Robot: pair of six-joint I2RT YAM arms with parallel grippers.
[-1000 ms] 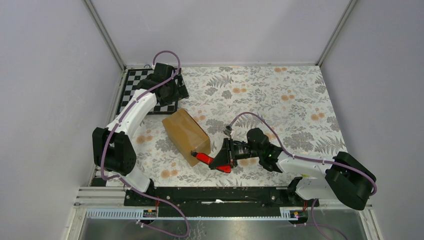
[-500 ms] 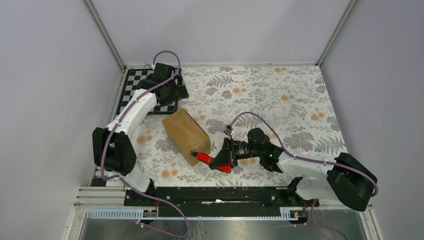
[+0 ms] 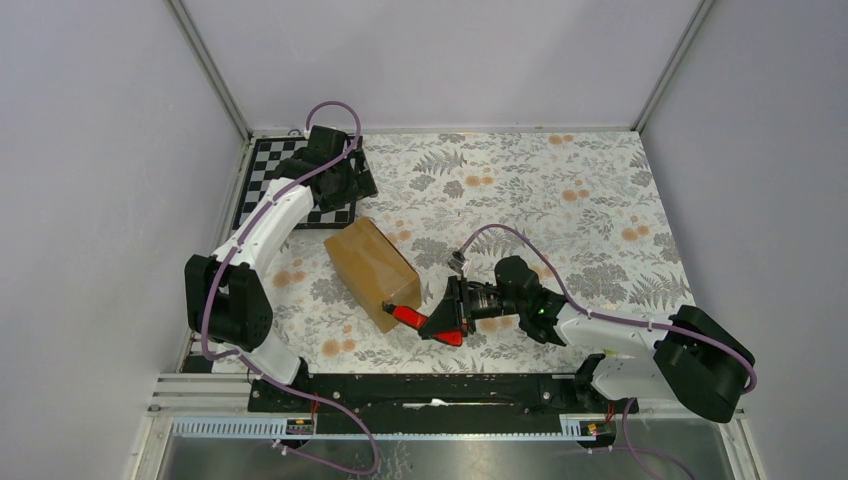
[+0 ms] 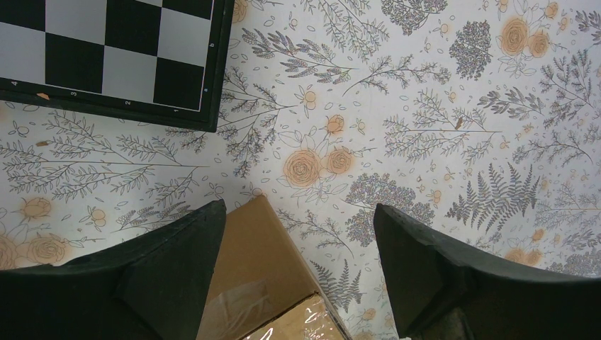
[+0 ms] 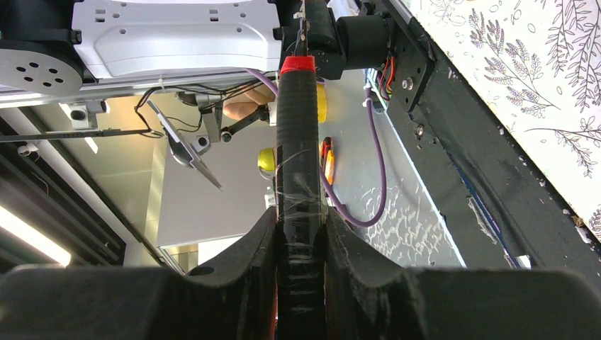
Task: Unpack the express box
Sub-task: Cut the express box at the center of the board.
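Brown cardboard express box (image 3: 372, 268), taped shut, lying flat, diagonal on floral table (image 3: 560, 190)

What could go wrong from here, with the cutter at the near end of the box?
1. The left gripper stands open by the far corner of the express box, not gripping it; the box may slide if the cutter pushes on it.
2. The right gripper pinches only the cutter's narrow handle, so the tool might twist.

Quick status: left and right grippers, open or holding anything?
Left gripper: open, holding nothing, jaws spread over the end of the express box.
Right gripper: shut on the cutter.
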